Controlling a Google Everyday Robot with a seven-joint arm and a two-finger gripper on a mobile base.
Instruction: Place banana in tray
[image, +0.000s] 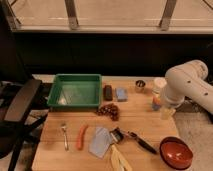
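Task not started as far as visible: banana (119, 160) lies flat at the near edge of the table (145, 121), pale yellow, partly cut off by the bottom of the view, not held by anything. Gripper (168, 111) sits at the low end of the white arm, over the right side of the table; open or closed, can't tell, and nothing yellow seems to be carried there. Rel. to the gripper, the banana is down and to the left, well apart, w/ a dark long-handled tool (139, 142) lying between them. Green tray (75, 104) is further left and up from the gripper, across the table, interior looks bare, no banana in it. Banana and tray are also well apart, w/ a grey-blue packet (100, 141) and a brown cluster (108, 110) roughly between. Left to do, by my read: reach down-left to the banana, grasp, lift, carry to the tray, release. So approx. 0% done.
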